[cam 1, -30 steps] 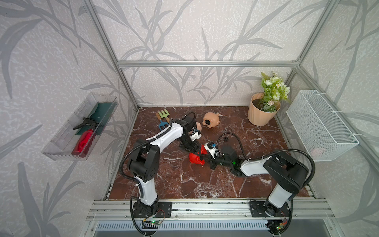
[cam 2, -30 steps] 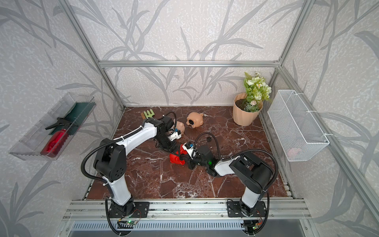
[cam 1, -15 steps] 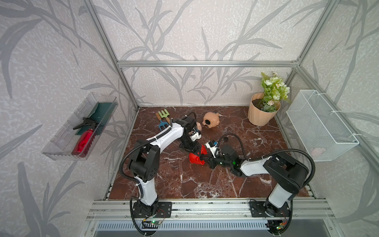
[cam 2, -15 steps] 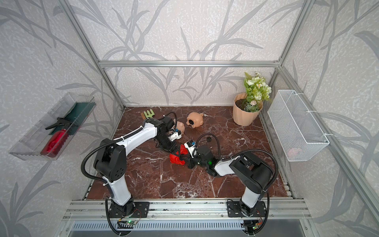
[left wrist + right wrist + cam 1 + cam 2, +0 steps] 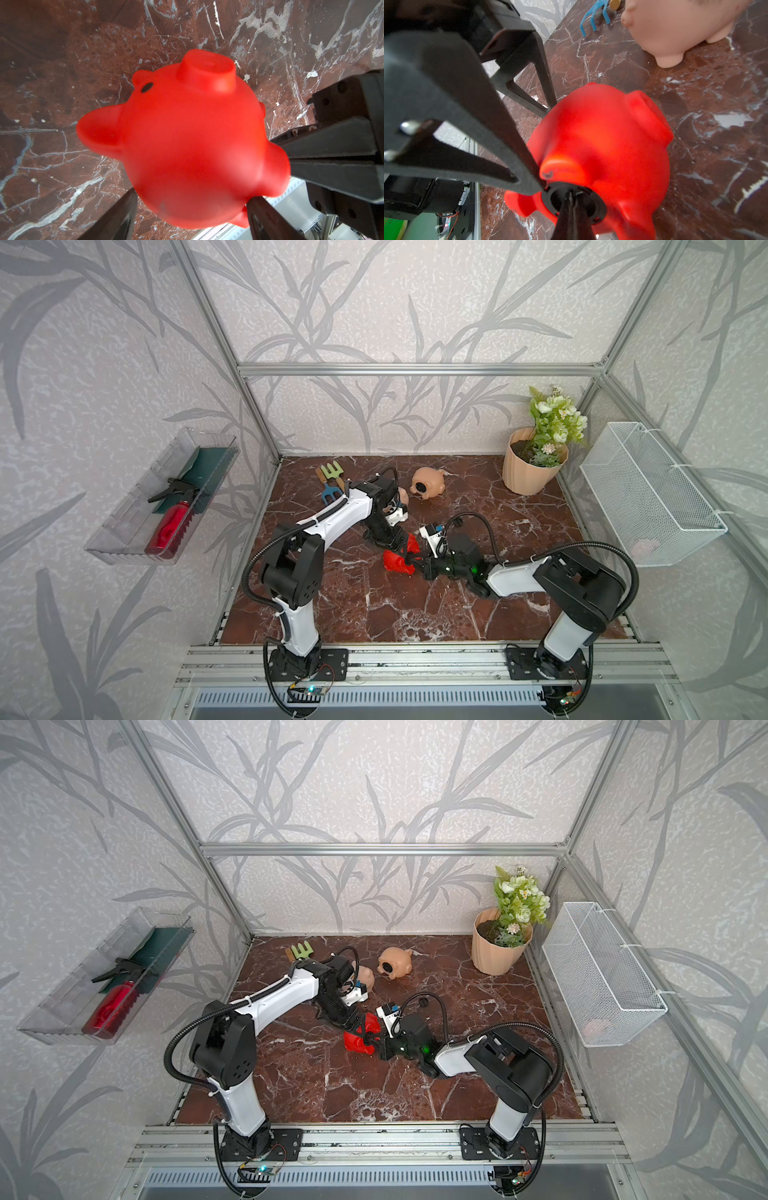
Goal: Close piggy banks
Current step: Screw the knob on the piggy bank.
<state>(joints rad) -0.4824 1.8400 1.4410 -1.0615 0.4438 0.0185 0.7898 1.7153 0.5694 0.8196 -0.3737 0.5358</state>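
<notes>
Barely anything has shifted over the last second: the right claw [image 5: 571, 196], pressed shut on the black plug [image 5: 597, 207], stays at the belly hole of the red piggy bank [image 5: 602, 135], so seating looks nearly done; the left claw [image 5: 191, 209] still pinches that pig's body at the middle of the desk [image 5: 374, 614], a tan piggy bank [image 5: 428, 486] lying well behind

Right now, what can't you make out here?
- Black plug at the red piggy bank: right wrist view, the shut right tool covers its centre; seated or not, unclear.
- Second tan piggy bank: both top views, the left arm hides most of it.
- Pink thing in the wire basket: top views, too small behind mesh.
</notes>
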